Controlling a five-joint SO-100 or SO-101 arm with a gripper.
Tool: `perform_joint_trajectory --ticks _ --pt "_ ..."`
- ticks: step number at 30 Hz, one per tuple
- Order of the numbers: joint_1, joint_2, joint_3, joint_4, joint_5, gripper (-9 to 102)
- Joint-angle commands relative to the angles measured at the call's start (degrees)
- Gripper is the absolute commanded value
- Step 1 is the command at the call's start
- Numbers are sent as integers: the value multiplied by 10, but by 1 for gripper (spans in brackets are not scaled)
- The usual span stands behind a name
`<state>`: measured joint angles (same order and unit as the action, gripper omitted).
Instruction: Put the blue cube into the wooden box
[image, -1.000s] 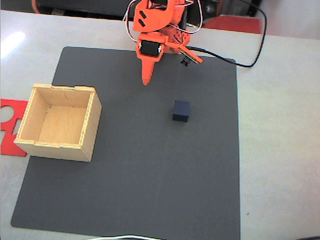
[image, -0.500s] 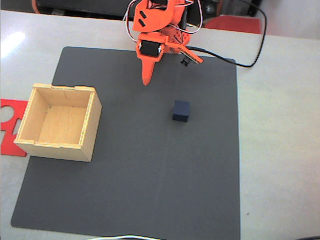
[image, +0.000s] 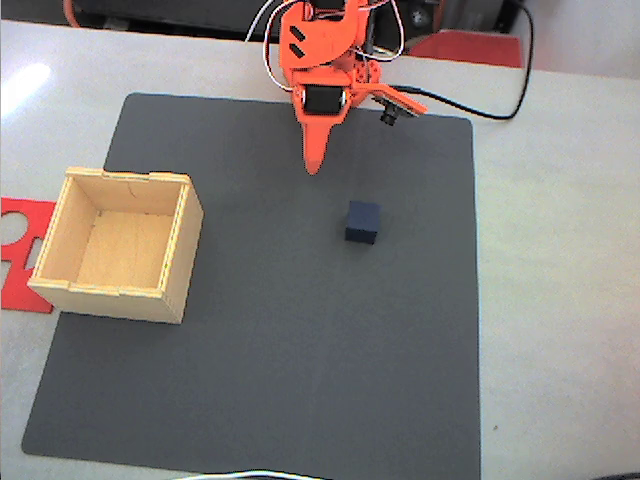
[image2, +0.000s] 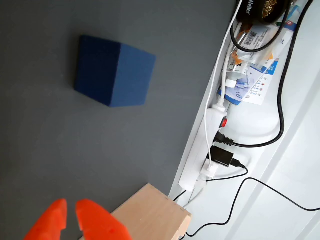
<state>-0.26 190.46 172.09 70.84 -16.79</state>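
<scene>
Swinging right since prev frame, gripper (image: 314, 165) now nearer blue cube (image: 363, 222), fingertips nearly closed, holding nothing, hovering above mat (image: 270, 380). L to R in fixed view: wooden box (image: 120, 243), gripper, cube mid-mat.

At the left edge of the fixed view, the red cut-out piece (image: 20, 250) is cropped, and the wooden box (image: 118, 245) covers its right part. In the wrist view the box (only a corner) (image2: 150, 215) and the gripper (image2: 70, 212) are cut off at the bottom; label print upper right is mostly unreadable.
</scene>
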Motion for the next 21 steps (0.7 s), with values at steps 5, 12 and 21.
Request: perform_joint_trajectory --ticks 5,12,21 --pt "-4 8 1 4 -4 0" --pt "-6 8 1 4 -6 0" --pt "-12 8 1 4 -11 0"
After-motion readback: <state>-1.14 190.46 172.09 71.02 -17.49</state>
